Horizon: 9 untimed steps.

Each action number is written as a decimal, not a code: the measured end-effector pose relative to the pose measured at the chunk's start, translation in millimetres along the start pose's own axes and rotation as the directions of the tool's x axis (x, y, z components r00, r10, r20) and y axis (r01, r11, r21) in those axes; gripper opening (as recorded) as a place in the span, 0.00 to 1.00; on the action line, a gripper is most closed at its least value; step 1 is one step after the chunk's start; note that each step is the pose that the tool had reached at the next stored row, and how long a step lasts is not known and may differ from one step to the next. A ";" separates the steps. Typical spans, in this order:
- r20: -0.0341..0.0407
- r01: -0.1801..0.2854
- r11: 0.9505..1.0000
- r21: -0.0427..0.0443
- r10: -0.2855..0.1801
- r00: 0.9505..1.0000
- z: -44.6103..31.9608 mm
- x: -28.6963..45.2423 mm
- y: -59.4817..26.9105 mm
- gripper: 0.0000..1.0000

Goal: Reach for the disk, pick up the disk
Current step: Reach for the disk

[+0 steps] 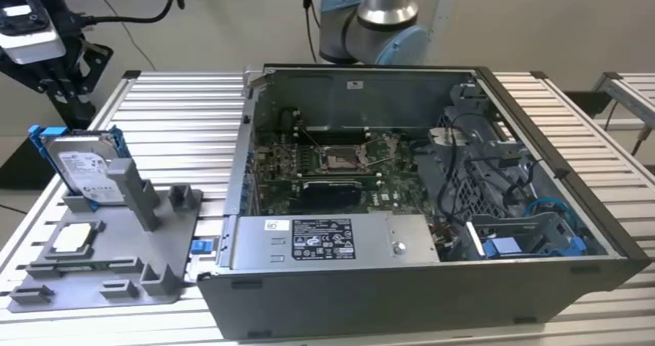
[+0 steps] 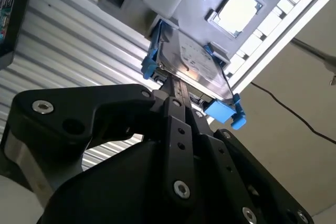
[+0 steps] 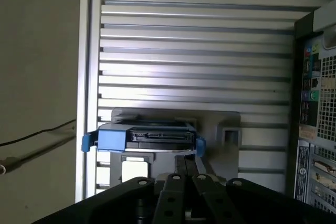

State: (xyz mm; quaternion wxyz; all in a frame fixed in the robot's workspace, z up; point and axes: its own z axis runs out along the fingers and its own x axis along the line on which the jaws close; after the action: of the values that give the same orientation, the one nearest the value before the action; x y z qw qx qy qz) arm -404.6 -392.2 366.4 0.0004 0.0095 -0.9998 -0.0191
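The disk (image 1: pixel 87 169) is a silver hard drive with a white label in a bright blue bracket. It stands on edge in a slot of the grey fixture (image 1: pixel 113 281) at the exterior view's left. My black gripper (image 1: pixel 72 104) hangs just above and behind the disk's top edge, apart from it. Both wrist views look past the fingers down at the disk (image 2: pixel 191 66) (image 3: pixel 157 137), showing its blue bracket ends. The gripper (image 2: pixel 176 90) (image 3: pixel 188 163) looks shut, its fingers close together with nothing between them.
A small square silver chip (image 1: pixel 74 238) (image 2: pixel 239 9) lies on the fixture near the disk. An open computer case (image 1: pixel 409 300) with a long grey box (image 1: pixel 327 242) fills the table's middle and right. The slatted metal table (image 1: pixel 174 108) ends close left of the fixture.
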 end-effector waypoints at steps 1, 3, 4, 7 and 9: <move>0.000 0.000 1.000 0.000 0.000 1.000 0.1 4.4 0.1 0.00; 0.000 0.000 1.000 0.000 0.000 1.000 0.5 13.4 0.3 0.00; 0.000 0.000 1.000 0.000 0.000 1.000 0.7 18.0 0.8 0.00; 0.000 0.000 1.000 0.000 0.000 1.000 1.4 31.7 3.0 0.00; 0.000 0.000 1.000 0.000 0.000 1.000 1.9 40.5 4.8 0.00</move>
State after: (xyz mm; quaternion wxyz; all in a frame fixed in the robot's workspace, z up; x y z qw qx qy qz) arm -445.2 -388.1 364.6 0.0005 0.0096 -0.9998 -0.0191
